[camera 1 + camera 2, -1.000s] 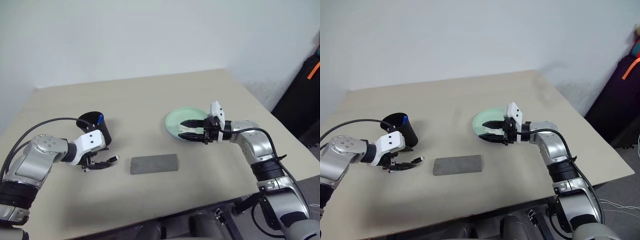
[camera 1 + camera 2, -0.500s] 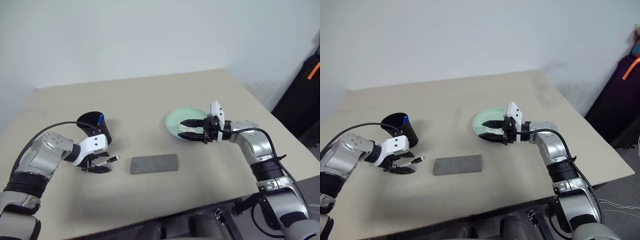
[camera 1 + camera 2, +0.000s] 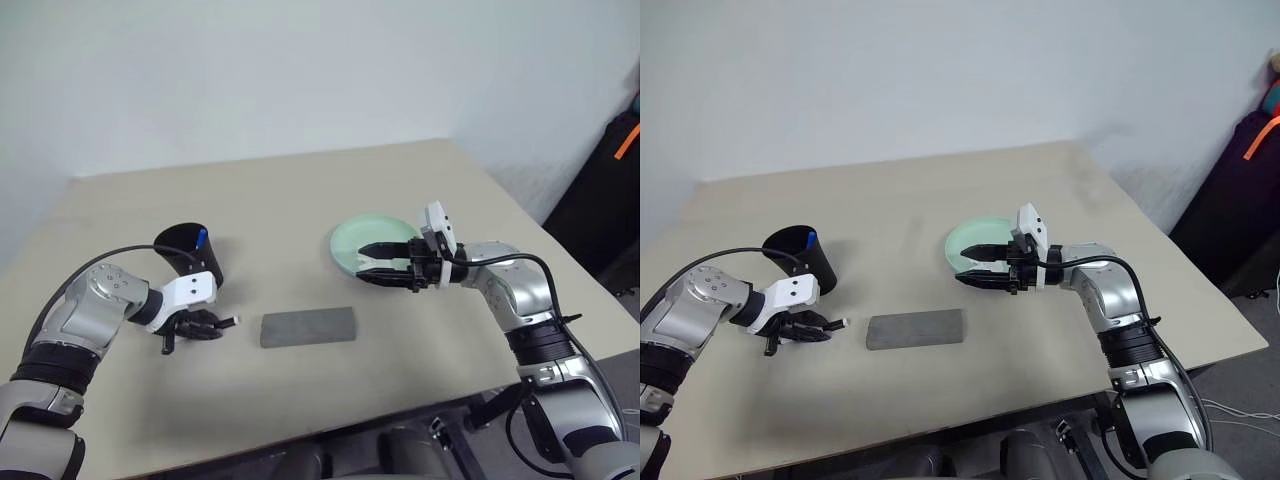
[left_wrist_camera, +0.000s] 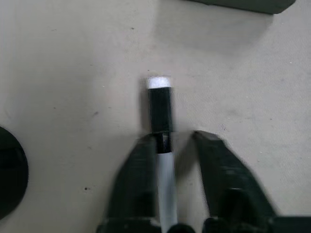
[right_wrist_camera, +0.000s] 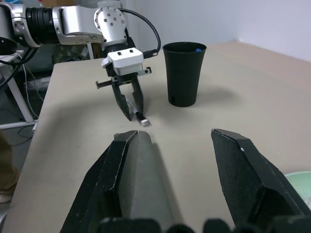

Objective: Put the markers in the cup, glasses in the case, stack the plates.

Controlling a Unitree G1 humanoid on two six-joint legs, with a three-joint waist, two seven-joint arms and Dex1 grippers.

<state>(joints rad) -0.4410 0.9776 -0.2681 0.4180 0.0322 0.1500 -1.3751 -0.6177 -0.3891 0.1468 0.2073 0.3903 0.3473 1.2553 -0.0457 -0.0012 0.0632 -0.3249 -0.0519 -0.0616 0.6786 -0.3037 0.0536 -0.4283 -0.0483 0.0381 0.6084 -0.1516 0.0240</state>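
From the head camera, the left gripper point(image 3: 200, 327) is tipped down onto the beige table point(image 3: 300, 200), its fingers drawn in around the black-capped marker point(image 3: 224, 322), which lies on the tabletop just in front of the black cup point(image 3: 192, 254); a blue-capped marker point(image 3: 201, 238) stands inside that cup; the dark grey case point(image 3: 308, 327) lies flat beside the gripper, apart from it; the right gripper point(image 3: 378, 265) hangs level over the near edge of the mint green plate point(image 3: 362, 240), fingers spread and empty.

In the left wrist view, one finger point(image 4: 133, 179) touches the marker's white barrel while the other stands slightly off it.

In the right wrist view, the right gripper's fingers point(image 5: 116, 170) are wide apart, with nothing between them.
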